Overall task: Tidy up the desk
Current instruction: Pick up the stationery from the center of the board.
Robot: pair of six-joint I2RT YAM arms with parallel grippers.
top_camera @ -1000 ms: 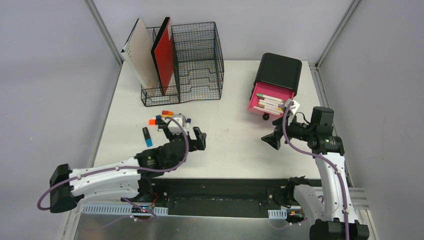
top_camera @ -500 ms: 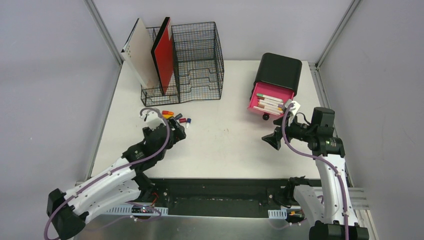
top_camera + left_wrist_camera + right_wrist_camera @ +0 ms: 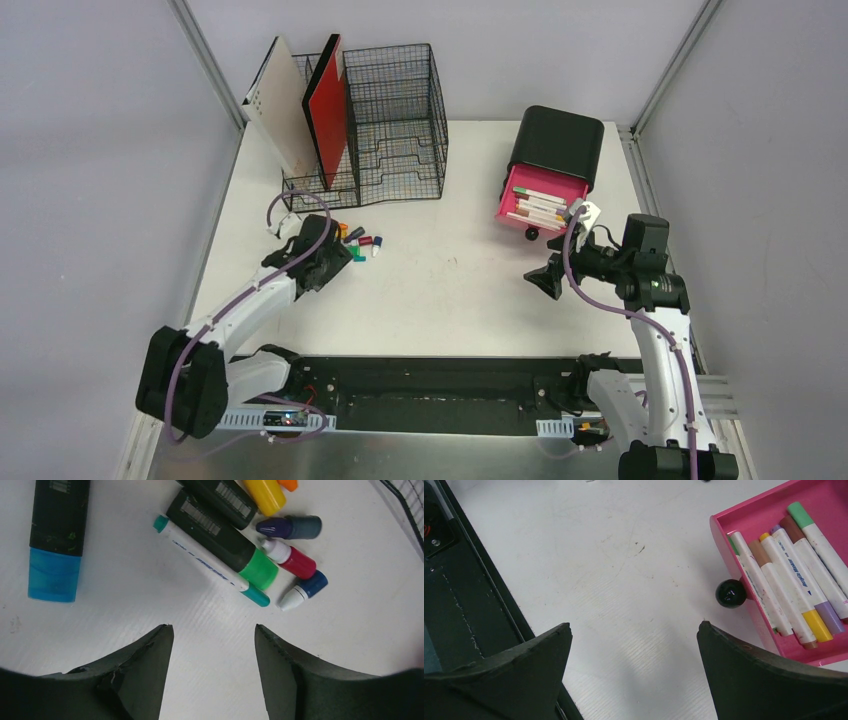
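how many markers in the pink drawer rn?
7 visible, side by side in the open pink drawer: from the black knob outward, a partly hidden green-ended one, a white one, brown-capped, yellow-ended, purple-ended, brown-capped, green-capped. More may be hidden beyond the frame edge.

- Top view: high at the near edge, facing down over the whole worktop (image 3: 460,280).
- Left wrist: close above the markers (image 3: 220,545).
- Right wrist: close above the drawer (image 3: 754,515); top shares both.
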